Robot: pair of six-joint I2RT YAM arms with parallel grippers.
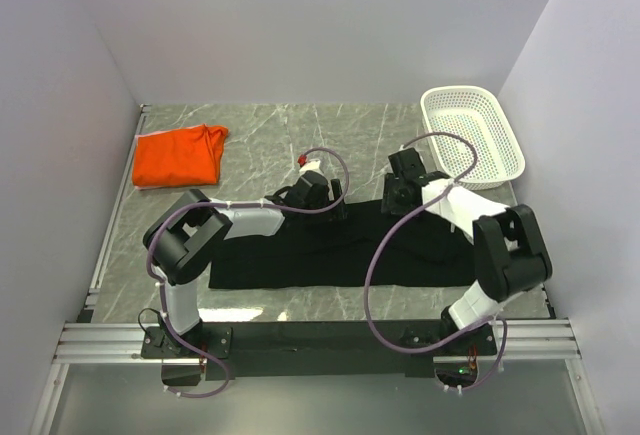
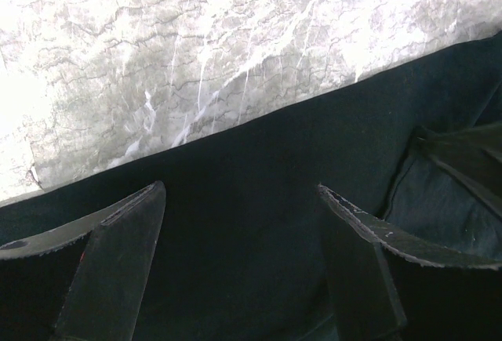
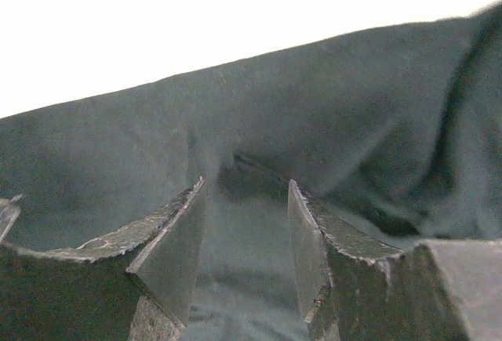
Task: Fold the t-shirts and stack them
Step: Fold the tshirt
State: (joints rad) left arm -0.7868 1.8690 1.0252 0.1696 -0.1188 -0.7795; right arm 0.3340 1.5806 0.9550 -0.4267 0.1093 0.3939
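Left gripper (image 2: pixel 241 188): jaws spread wide, low over the far hem of the black t-shirt (image 1: pixel 300 267), gripping nothing.
Right gripper (image 3: pixel 245 188): jaws parted more narrowly, a rumpled ridge of the black cloth in the gap between them; not pressed together on it.
Black t-shirt: lies as a broad band across the lower middle of the top view, from left of centre to the right arm's base.
Orange t-shirt (image 1: pixel 178 156): folded into a rough square at upper left, well apart from the black one.
Surface: grey marble-patterned table (image 1: pixel 265 135) with pale veins, seen close in the left wrist view just beyond the shirt's edge.
Room: plain pale walls (image 1: pixel 300 25) close the table on three sides; an aluminium rail (image 1: pixel 100 340) runs along the near edge.
Basket (image 1: pixel 472 135): white plastic mesh, at upper right against the wall.
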